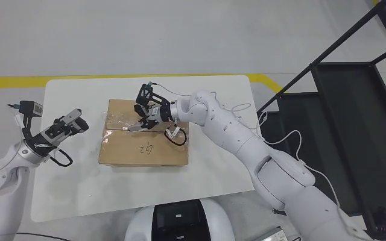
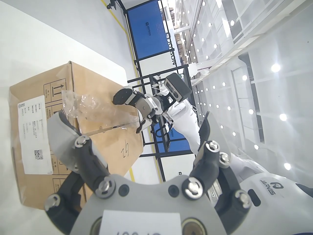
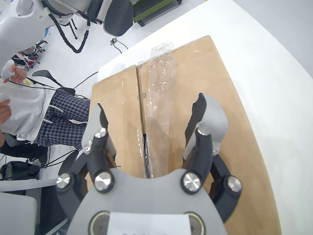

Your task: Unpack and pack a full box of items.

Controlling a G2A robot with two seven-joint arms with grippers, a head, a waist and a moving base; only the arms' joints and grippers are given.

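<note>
Right gripper [image 3: 149,106] hung with jaws spread over the taped centre seam [image 3: 141,103] of the cardboard box [image 1: 145,150], mid-table.

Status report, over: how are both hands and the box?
Right hand open, over box seam. Left hand open, beside box. Box closed, tape crumpled along seam.

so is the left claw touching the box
Apart. In the top view the left claw sits off to the side of the box, with a strip of bare white table plainly showing between them.
</note>
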